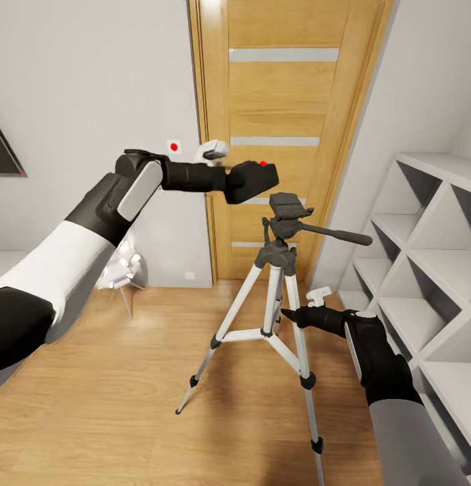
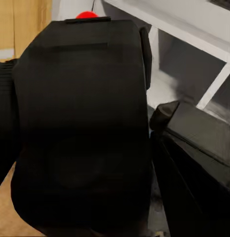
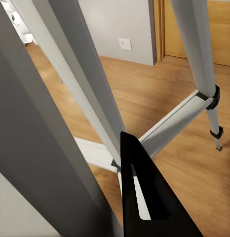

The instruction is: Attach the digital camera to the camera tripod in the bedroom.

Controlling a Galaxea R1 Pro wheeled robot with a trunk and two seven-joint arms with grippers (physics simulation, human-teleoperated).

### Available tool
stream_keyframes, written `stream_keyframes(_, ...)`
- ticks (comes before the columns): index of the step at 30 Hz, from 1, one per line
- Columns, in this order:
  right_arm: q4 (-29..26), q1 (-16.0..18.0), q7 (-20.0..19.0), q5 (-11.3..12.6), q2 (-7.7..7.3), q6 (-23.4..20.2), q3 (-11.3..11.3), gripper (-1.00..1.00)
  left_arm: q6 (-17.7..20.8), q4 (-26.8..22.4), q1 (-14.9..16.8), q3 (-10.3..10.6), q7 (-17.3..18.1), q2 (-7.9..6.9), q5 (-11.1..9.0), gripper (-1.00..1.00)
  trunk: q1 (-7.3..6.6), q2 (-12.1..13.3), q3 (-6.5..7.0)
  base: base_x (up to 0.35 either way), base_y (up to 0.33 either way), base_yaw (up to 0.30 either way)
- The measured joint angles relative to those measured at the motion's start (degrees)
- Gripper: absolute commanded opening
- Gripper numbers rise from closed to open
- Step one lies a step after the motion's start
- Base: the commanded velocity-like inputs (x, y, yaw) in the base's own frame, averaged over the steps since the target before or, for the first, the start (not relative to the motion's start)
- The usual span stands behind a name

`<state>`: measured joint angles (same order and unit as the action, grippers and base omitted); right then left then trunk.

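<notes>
Holding the digital camera (image 1: 252, 181) clamped between its fingers, the left claw (image 1: 243, 183) hovers above and just to the door-handle side of the camera tripod (image 1: 276, 317), whose dark grey head (image 1: 287, 206) stands in front of the wooden door (image 1: 289, 128). The camera sits close to the head but apart from it, not yet over the mounting plate. In the left wrist view the camera body (image 2: 80, 123) blocks nearly all sight of the plate, so alignment must be judged from the head view; a misjudged descent could set the camera on the plate's edge, where it may tip off or slide toward the pan handle (image 1: 333, 235). The right claw (image 1: 289, 316) reaches to the tripod's upper legs, below the head and above the spreader brace (image 1: 245, 334); one dark fingertip (image 3: 144, 192) shows just beside a silver leg (image 3: 83, 84), yet whether this claw is wide, narrow or gripping the leg cannot be told. If it is only resting there, downward pressure from the camera may rock the tripod on the wood floor (image 1: 114, 398), and a sideways push from either arm may topple it toward the white cube shelves (image 1: 431, 270). Releasing before the camera seats fully would drop it to the floor.
</notes>
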<state>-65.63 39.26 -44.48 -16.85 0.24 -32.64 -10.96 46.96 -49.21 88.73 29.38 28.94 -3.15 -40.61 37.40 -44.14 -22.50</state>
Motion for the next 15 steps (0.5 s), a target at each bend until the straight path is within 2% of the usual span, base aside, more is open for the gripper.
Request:
stream_keyframes(3,-0.01,0.0,-0.01,-0.03,0.0,0.01,-0.01,-1.0,0.6,0.88,4.44,-0.14,-0.65,0.64,0.93,-1.0,0.0,0.0,0.01,0.0,0.0,0.0)
stream_keyframes(7,0.0,0.0,0.0,0.01,0.0,-0.01,0.0,-1.0,1.03,2.86,9.14,-0.14,-1.1,2.03,0.84,-1.0,0.0,0.0,0.0,0.0,0.0,0.0)
stream_keyframes(9,0.02,0.0,-0.01,0.0,-0.02,0.03,-0.01,-1.0,0.96,4.8,12.39,-0.05,-1.9,3.41,0.77,-1.0,0.0,0.0,0.0,0.0,0.0,0.0)
stream_keyframes(10,-0.02,0.0,-0.01,0.04,-0.03,-0.01,0.0,-1.0,0.94,5.29,13.03,0.0,-2.13,3.87,0.94,-1.0,0.0,0.0,0.0,0.0,0.0,0.0)
stream_keyframes(12,-0.04,0.0,-0.01,0.05,-0.04,-0.02,0.0,-1.0,0.93,7.66,14.67,0.02,-2.92,6.06,1.02,-1.0,0.0,0.01,-0.01,0.0,0.0,0.0)
stream_keyframes(15,-0.07,0.0,-0.01,0.08,-0.06,-0.05,0.0,-1.0,0.84,10.23,15.24,0.03,-3.27,8.17,1.5,-1.0,0.01,0.01,-0.01,0.0,0.0,0.0)
